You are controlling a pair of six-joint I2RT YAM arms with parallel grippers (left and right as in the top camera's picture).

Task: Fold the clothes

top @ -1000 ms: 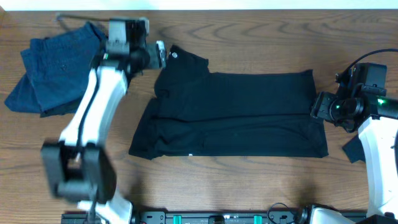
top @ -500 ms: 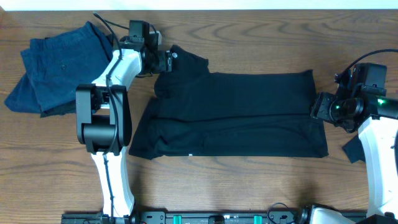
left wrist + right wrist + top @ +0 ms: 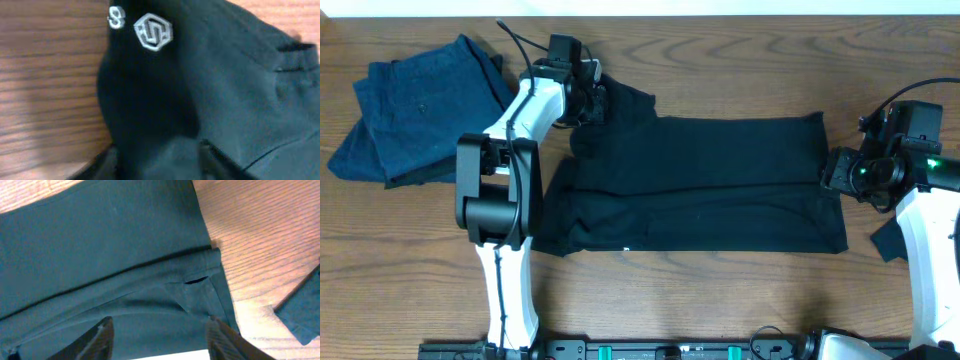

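Note:
Black pants lie flat across the middle of the table, folded lengthwise. My left gripper is at their top-left corner. In the left wrist view its fingers are apart low over the black fabric, below a white logo; it is closing. My right gripper is at the pants' right end. In the right wrist view its fingers are partly open well above the pants' leg hems, holding nothing.
A crumpled pile of blue jeans lies at the back left. A small dark cloth lies by the right arm and shows in the right wrist view. Bare wood table runs along the front.
My left arm has swung right from beside the jeans pile to the top-left corner of the black pants. The right arm and the pants have not moved.

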